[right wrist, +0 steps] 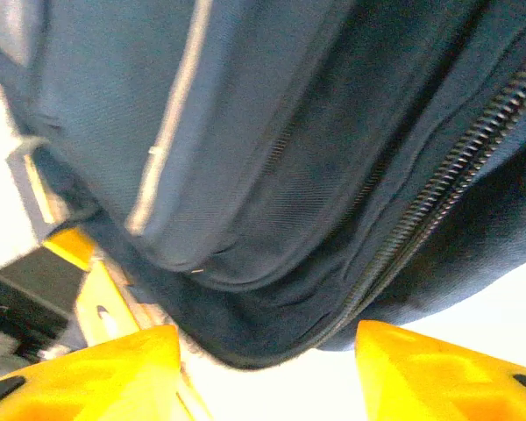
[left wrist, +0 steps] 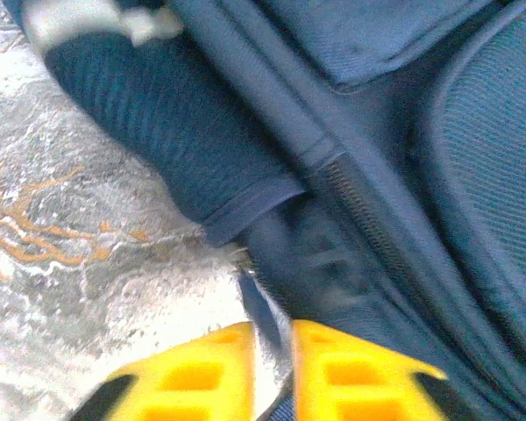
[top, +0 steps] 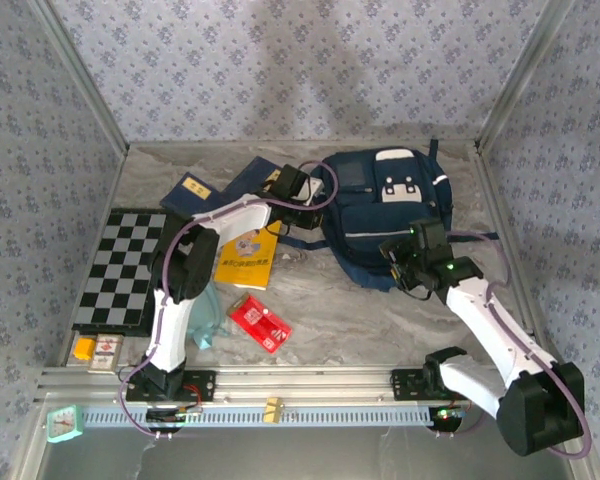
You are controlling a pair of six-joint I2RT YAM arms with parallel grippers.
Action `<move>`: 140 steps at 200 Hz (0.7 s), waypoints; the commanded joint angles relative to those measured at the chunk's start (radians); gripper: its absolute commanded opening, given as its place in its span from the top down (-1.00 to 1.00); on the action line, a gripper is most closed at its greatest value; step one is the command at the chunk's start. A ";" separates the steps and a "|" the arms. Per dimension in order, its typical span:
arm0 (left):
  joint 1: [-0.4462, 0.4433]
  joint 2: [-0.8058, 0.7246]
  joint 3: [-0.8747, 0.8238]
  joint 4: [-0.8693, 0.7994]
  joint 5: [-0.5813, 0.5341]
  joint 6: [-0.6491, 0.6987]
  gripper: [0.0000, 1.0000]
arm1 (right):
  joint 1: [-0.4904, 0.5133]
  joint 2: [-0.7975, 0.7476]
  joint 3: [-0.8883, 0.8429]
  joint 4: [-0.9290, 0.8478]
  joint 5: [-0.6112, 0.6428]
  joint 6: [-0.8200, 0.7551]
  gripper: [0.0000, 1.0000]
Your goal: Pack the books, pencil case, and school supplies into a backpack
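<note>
The navy backpack (top: 380,205) lies flat at the back right of the table. My left gripper (top: 310,212) is at its left edge. In the left wrist view the left gripper (left wrist: 272,346) is open by a narrow gap, and a thin blue zipper pull (left wrist: 261,307) runs between the fingers. My right gripper (top: 400,262) is at the backpack's lower right edge, open wide, with the backpack's (right wrist: 272,175) zipped seam just ahead of the right gripper (right wrist: 267,342). Two navy books (top: 188,193) (top: 248,178) and a yellow book (top: 247,258) lie to the left. The red school supplies packet (top: 259,323) lies nearer. The teal pencil case (top: 210,312) is partly hidden behind my left arm.
A black-and-white checkerboard (top: 125,268) covers the left side of the table. Small items (top: 98,350) sit at its near corner. Patterned walls close in the table on three sides. A metal rail (top: 300,385) runs along the near edge.
</note>
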 commanded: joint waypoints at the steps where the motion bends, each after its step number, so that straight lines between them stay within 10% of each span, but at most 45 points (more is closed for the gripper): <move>1: 0.006 -0.180 -0.075 -0.015 0.099 -0.013 0.40 | 0.005 -0.046 0.043 -0.044 -0.008 -0.105 -0.45; 72: 0.108 -0.572 -0.452 -0.096 -0.038 -0.166 -0.09 | 0.116 0.143 0.190 0.026 -0.239 -0.395 -0.85; 140: 0.335 -0.742 -0.669 -0.123 -0.072 -0.214 -0.34 | 0.319 0.433 0.372 0.076 -0.172 -0.474 -0.86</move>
